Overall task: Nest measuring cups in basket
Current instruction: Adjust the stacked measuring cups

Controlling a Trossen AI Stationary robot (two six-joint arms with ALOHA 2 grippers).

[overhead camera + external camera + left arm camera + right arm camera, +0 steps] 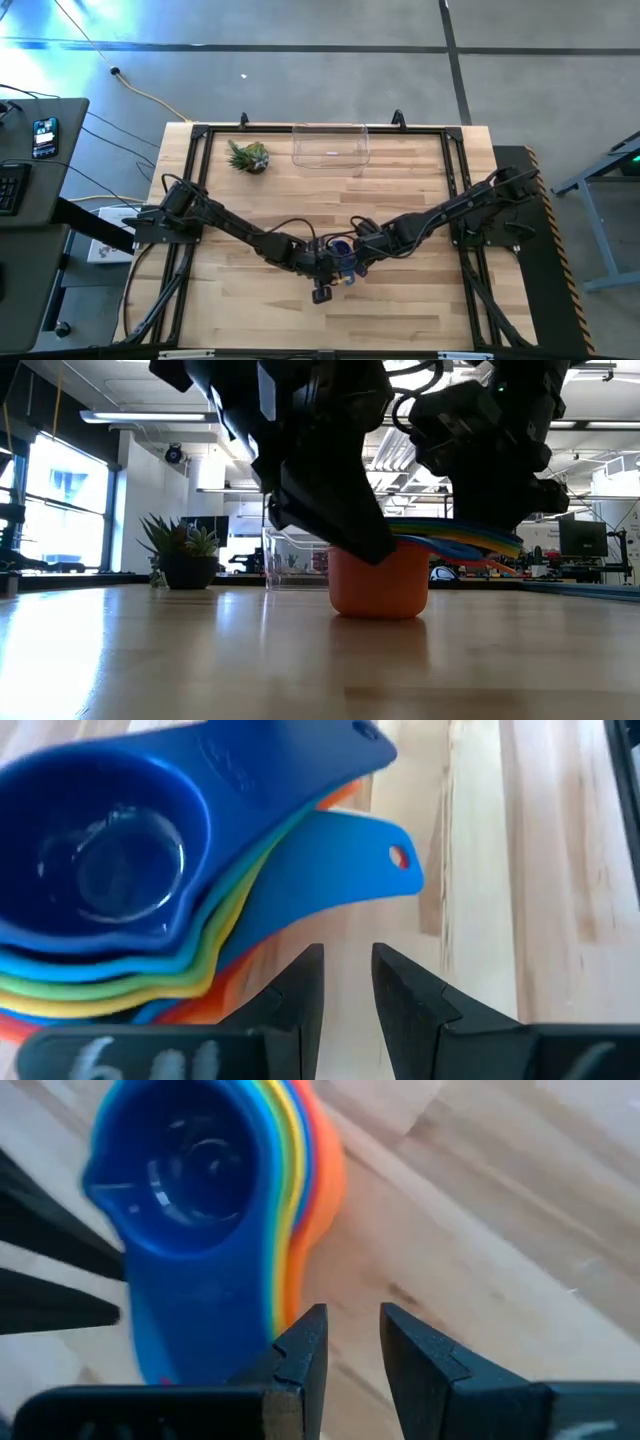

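The measuring cups (343,252) stand nested in one stack at the table's middle. The orange one (380,585) is at the bottom on the wood and a blue one (100,860) is on top, with the flat handles fanned out to one side (470,542). My left gripper (347,955) hangs narrowly open just beside the fanned handles, with nothing between its fingers. My right gripper (350,1315) is also narrowly open and stands close by the stack's (190,1170) other side. The clear basket (330,145) sits at the far edge, apart from the stack.
A small spiky potted plant (248,157) stands left of the basket near the far edge. Both arms meet over the table's middle (300,250). Bare wood lies toward the near edge (330,320). A black frame borders the table on each side (190,200).
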